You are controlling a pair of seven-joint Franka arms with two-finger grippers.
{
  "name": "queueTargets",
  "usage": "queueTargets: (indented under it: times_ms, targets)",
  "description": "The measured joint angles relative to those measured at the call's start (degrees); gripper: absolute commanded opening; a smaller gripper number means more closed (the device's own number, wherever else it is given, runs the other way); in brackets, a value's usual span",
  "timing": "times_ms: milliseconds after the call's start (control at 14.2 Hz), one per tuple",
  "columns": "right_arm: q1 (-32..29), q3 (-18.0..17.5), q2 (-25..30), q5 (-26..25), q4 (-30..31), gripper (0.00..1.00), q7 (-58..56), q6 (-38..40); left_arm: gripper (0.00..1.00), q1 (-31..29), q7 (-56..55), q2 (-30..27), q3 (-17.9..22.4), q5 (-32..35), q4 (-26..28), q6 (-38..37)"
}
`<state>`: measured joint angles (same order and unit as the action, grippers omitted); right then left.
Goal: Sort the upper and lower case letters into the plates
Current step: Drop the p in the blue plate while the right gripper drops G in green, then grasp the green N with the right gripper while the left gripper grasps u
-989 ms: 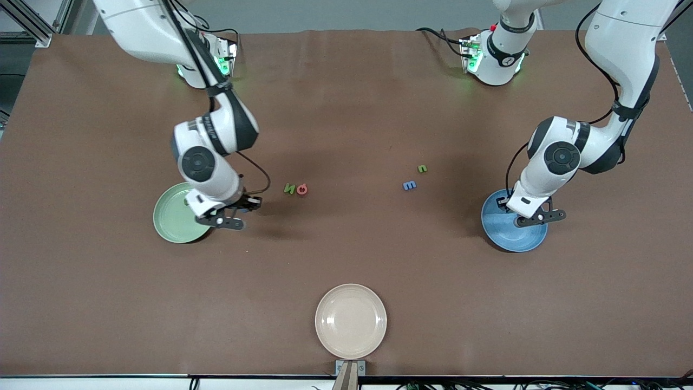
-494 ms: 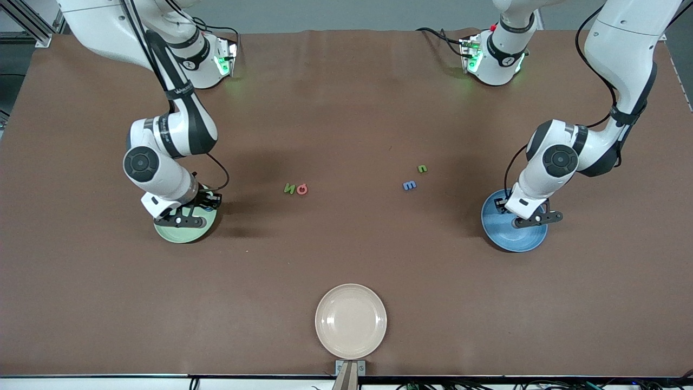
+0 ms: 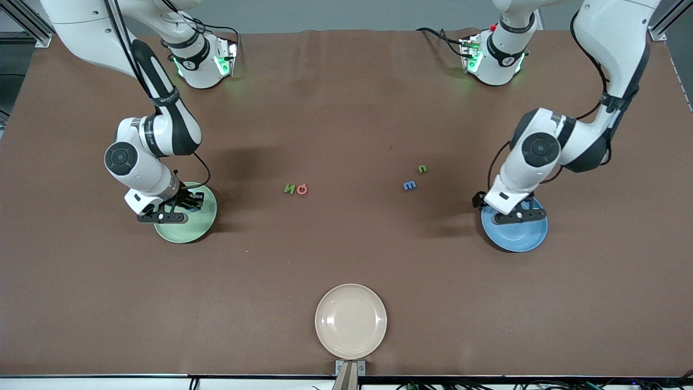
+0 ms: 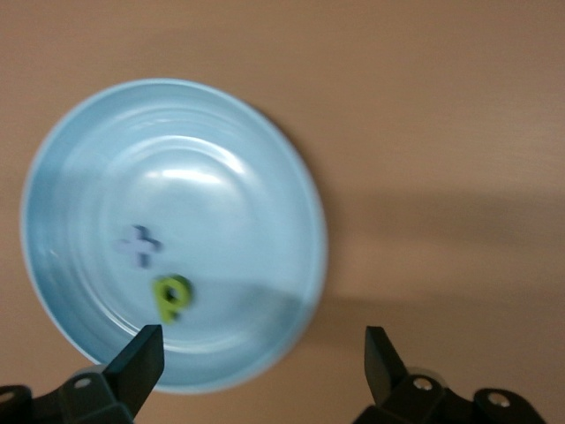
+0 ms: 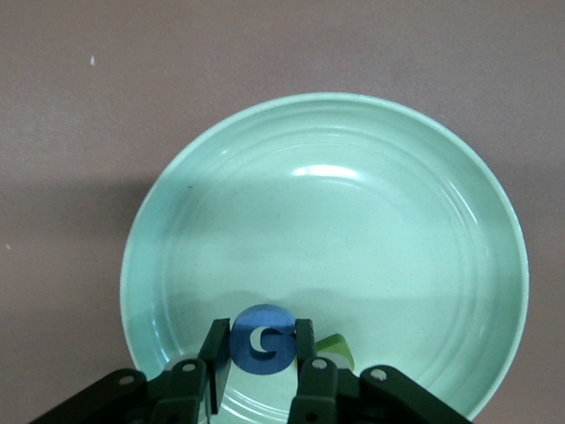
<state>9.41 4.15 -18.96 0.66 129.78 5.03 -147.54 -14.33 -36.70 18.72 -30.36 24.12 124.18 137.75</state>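
Cream-beige plate [image 3: 351,322], brown table [image 3: 346,260]

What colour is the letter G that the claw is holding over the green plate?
Blue. The letter G shows best in the right wrist view, pinched by the right gripper over the pale green plate.

Both arms were white and smooth, with rounded black joints and black bands. Each joint had a round black cap with a ring on it. Thin black cables looped along the arms. The bases glowed green. The right gripper [image 5: 262,371] had black fingers with little silver screws. The left gripper [image 4: 260,362] was black too.
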Motion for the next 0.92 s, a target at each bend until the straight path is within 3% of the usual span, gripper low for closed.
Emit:
queueTargets:
  times_ms: [71,494,918]
  targets:
    - [0.00,-0.13,-0.06,0.00,0.09,1.00,0.00,0.00,1.00,0.02,-2.36,-0.40,-2.17,-0.33,0.03,-1.18]
    - [0.80,-1.25,0.06,0.17,-0.50,1.00,1.08,3.32,1.00,0.28,-22.06,-0.48,-13.30,-0.53,3.53,-2.69]
    - [11.78,-1.91,1.35,0.24,-3.18,1.00,20.87,5.87,1.00,0.25,-27.99,-0.09,-15.15,-0.53,13.16,12.88]
